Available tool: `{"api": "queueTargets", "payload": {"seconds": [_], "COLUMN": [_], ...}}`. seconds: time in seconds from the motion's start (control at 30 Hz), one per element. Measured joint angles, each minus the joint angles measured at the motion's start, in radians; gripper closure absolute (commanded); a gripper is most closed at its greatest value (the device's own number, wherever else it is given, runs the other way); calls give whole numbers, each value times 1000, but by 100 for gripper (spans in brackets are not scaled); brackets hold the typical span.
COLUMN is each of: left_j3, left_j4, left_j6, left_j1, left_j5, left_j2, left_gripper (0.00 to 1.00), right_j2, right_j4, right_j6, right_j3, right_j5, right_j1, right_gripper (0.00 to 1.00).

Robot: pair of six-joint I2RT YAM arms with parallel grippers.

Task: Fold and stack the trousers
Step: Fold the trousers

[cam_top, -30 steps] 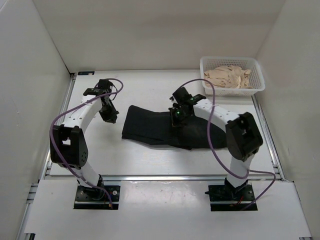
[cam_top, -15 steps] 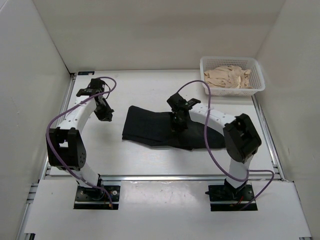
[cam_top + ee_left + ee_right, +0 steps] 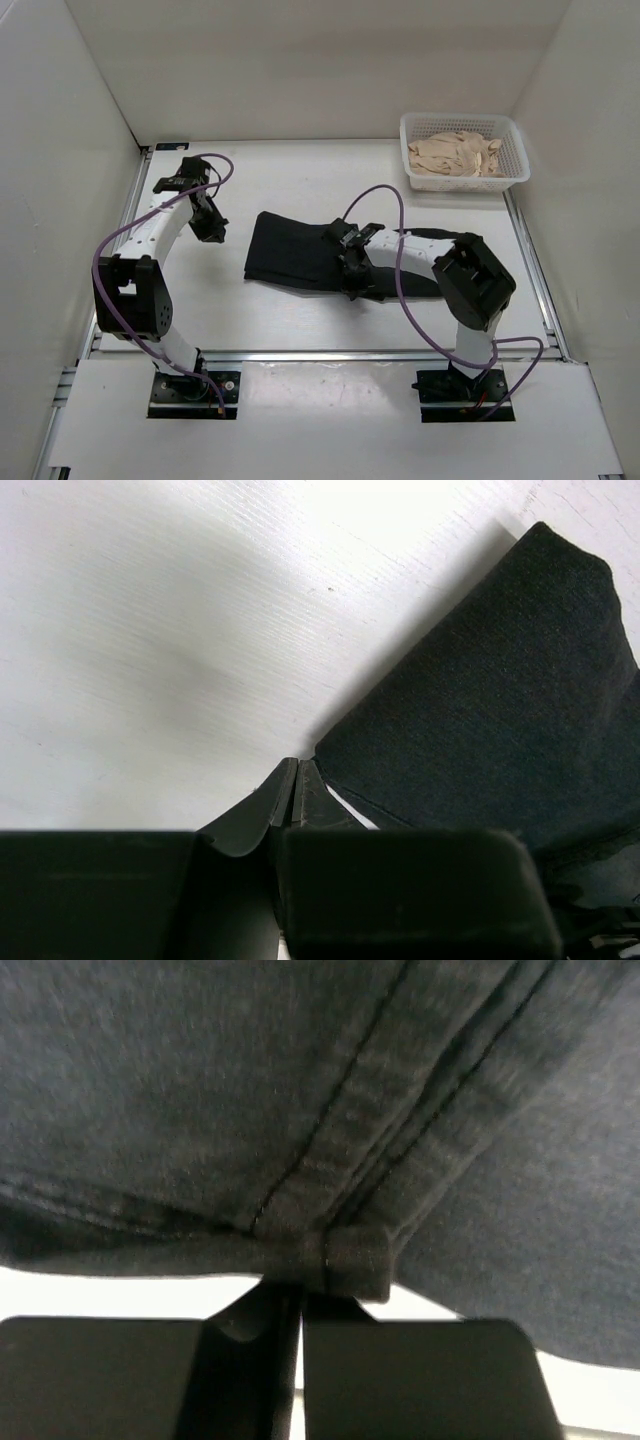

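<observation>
White table (image 3: 300, 180), mid-frame: right gripper (image 3: 352, 268) jaws pinch only the soft black trousers (image 3: 290, 250) edge, which might slip. Left gripper (image 3: 210, 228) jaws together, empty.

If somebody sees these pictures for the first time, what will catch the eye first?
The black trousers lying in the middle of the table, with the right gripper shut at their near edge, seemingly pinching the hem. After that, the white basket in the far right corner, holding beige cloth. The left gripper is shut, just left of the trousers.
</observation>
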Motion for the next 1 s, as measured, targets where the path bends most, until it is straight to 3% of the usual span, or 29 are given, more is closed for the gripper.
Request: {"api": "queueTargets", "payload": {"seconds": [0.33,0.47,0.5,0.6,0.7,0.77,0.8,0.9,1.0], "left_j3": [87,176,188,206,206,205,203,187,155], "left_j4": [-8,13,20,25,27,33,41,71,108], "left_j6": [28,62,72,106,129,140,145,147,136], "left_j1": [-32,-71,-77,-97,-113,-123,-127,-133,-137], "left_j5": [-13,-9,-6,14,16,16,17,33,46], "left_j2": [71,196,232,332,401,418,421,421,417], "left_gripper": [67,42,25,15,16,23,33,47,49], "right_j2": [-57,-168,-191,-263,-301,-309,-311,-319,-329], "right_j4": [-58,-101,-109,-116,-135,-150,-153,-169,-185], "right_j6": [17,12,11,9,6,6,6,4,-6], "right_j3": [41,143,170,216,220,214,208,188,172], "right_j5": [23,45,50,60,67,68,69,71,71], "right_j1": [0,0,-2,-18,-63,-98,-116,-151,-165], "right_gripper": [100,100,100,100,100,100,100,100,100]}}
